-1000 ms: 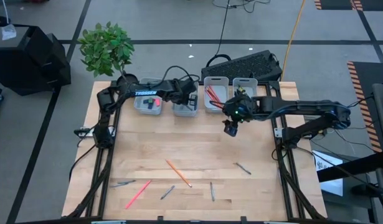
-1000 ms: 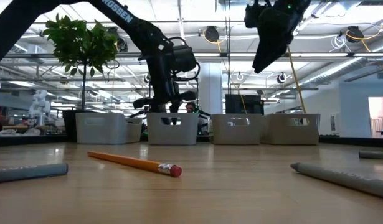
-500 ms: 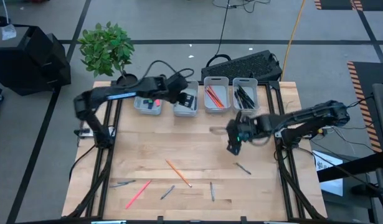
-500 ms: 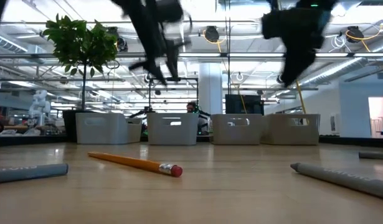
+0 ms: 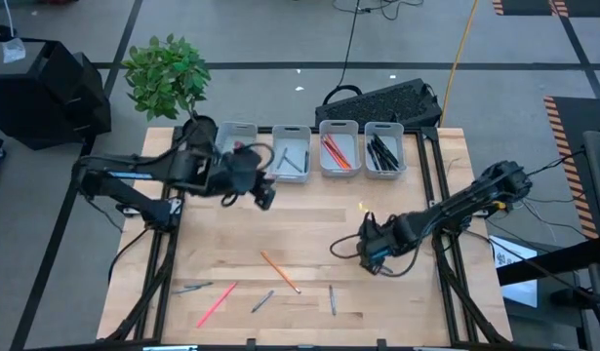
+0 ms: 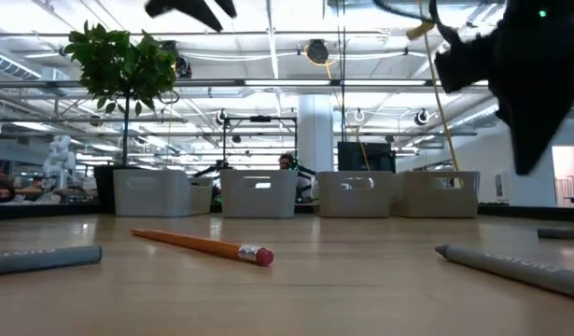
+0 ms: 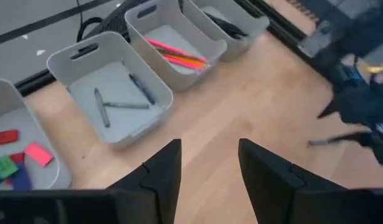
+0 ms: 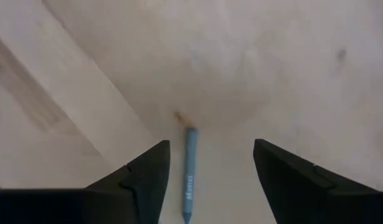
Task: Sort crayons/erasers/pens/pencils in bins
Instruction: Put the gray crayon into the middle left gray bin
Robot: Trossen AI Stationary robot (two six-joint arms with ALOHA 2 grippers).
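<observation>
Sorting in progress, seen from above and from both wrists. The right gripper [image 5: 371, 255] was low over the bench [image 5: 309, 219], near its right edge, fingers [image 8: 141, 180] spread wide and holding nothing. Between them on the wood lay a grey crayon [image 8: 190, 174]. Its long axis ran roughly along the camera's line of sight and so across the line joining the two fingers, one end pointing away from the wrist; which end was the tip cannot be told.

The step in hand appeared to be the approach to this crayon. The next move would call for a straight descent, keeping the stick centred in the gap, then closing across its thin body.

The left gripper [image 5: 264, 194] hung above the bench just in front of the four bins [image 5: 308, 148] along the far edge, fingers [image 7: 159, 176] parted and empty. In the left wrist view the erasers [image 7: 20, 160], red, pink, green and blue, lay in the end bin nearest the plant [image 5: 167, 74]; the next bin held grey sticks [image 7: 119, 101], the third pink and orange ones [image 7: 177, 55], the fourth dark ones.

An orange pencil [image 5: 279, 271], a pink stick [image 5: 216, 304] and several grey sticks [image 5: 332, 299] lay unsorted near the front of the bench, the pencil's eraser end towards the front edge.
</observation>
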